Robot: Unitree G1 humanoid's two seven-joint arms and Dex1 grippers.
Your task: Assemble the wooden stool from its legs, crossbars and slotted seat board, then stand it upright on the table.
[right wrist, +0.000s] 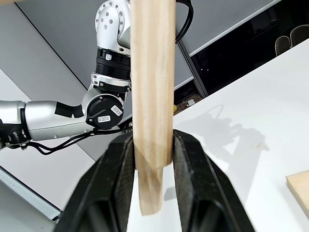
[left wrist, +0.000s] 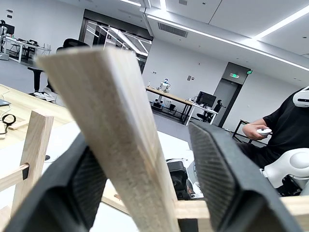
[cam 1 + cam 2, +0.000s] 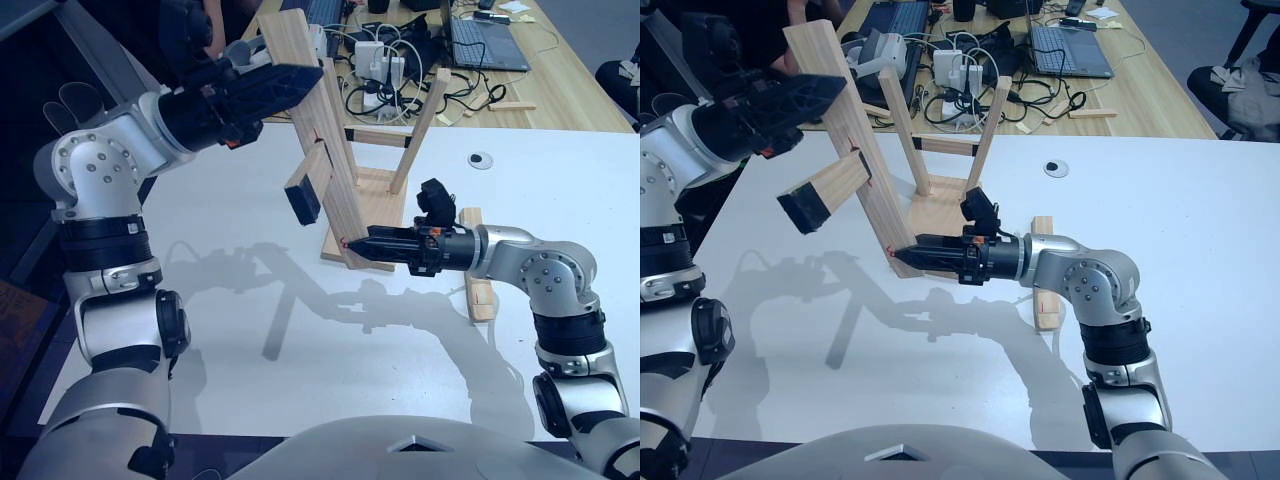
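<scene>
The step in hand appears to be seating the long pale wooden leg (image 3: 328, 150) in the flat slotted wooden seat board (image 3: 378, 200). The board lies on the white bench (image 3: 250, 400) with two upright wooden legs (image 3: 990, 130) already standing at its far side.

The held leg leans far-left, its foot in the air well above the board. To do this well, the right gripper (image 3: 358, 243) should probably pin the foot over its slot. The left gripper (image 3: 300, 80) would then swing the top rightward until the leg parallels the standing pair, before any downward press.

The right wrist view shows the right gripper clenched on the leg's lower end. The left wrist view shows the left gripper released, a gap beside one pad (image 2: 217, 179). The head views add the tilt.
</scene>
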